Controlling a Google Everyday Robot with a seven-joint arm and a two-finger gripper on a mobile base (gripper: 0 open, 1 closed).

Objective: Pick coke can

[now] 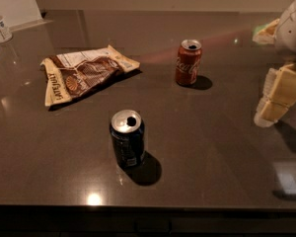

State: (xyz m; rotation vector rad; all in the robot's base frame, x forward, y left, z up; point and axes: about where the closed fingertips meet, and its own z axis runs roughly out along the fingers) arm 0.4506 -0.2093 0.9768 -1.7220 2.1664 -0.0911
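The coke can (188, 62) is a small red can with white script and an opened silver top. It stands upright on the dark table (212, 147), right of centre toward the back. My gripper (278, 98) hangs at the right edge of the view, its pale yellow fingers pointing down toward the table. It is well to the right of the coke can and a little nearer the front, apart from it and holding nothing that I can see.
A dark blue can (128, 138) stands upright at the front centre. A brown and cream snack bag (84, 72) lies flat at the left. Clear containers (0, 29) stand at the far left corner. The table's front edge runs along the bottom.
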